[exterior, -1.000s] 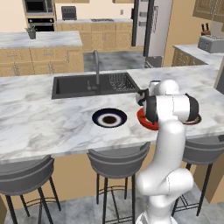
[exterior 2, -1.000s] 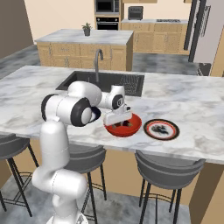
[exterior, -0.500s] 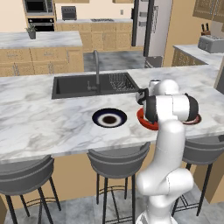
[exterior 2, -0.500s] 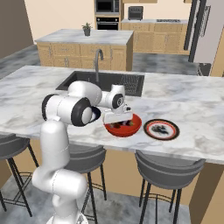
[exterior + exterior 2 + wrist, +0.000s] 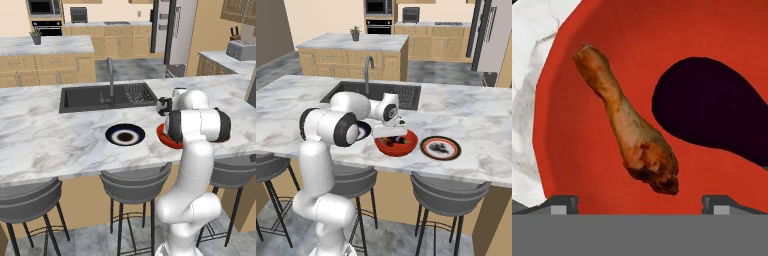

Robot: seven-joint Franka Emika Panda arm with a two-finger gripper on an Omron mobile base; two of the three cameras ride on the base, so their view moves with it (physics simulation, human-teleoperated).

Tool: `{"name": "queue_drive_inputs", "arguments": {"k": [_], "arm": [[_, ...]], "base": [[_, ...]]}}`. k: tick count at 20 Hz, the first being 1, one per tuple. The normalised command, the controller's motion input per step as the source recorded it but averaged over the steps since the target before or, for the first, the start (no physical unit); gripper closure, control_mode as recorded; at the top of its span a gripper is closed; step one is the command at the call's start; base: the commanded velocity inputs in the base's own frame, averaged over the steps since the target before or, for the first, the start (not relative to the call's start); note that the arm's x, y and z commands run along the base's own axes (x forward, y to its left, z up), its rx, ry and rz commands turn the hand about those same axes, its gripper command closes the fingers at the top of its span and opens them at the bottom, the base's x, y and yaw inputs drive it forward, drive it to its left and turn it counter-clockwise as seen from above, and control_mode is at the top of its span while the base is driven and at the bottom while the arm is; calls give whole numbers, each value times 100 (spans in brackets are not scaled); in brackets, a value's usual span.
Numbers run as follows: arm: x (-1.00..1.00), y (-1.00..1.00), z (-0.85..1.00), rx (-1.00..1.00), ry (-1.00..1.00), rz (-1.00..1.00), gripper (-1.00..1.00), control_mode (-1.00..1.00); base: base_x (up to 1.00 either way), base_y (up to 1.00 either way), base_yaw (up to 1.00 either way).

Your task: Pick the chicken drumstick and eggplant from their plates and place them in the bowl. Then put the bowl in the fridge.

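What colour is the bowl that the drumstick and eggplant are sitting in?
Glossy red. The bowl shows best in the hand view, with the orange-brown chicken drumstick and dark purple eggplant inside.

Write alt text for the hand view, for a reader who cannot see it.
Close view into the red bowl: the chicken drumstick lies inside beside the dark eggplant, apart from it. The open gripper hangs just above, holding nothing, and white marble counter shows past the bowl's rim.
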Motion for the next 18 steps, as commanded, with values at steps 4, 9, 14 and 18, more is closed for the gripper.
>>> {"name": "queue_drive_inputs", "arguments": {"k": [4,9,14,18], "arm": [[-49,16,11,2,-16,-8,-100,-100],[-57,24,1,-2,-25,-6,-100,-100],[-21,33,2,-10,-14,-1,-100,-100],[-1,21,0,-21,0,0,-100,-100]], "base": [[0,0,0],[0,0,0],[0,0,0],[0,0,0]]}}
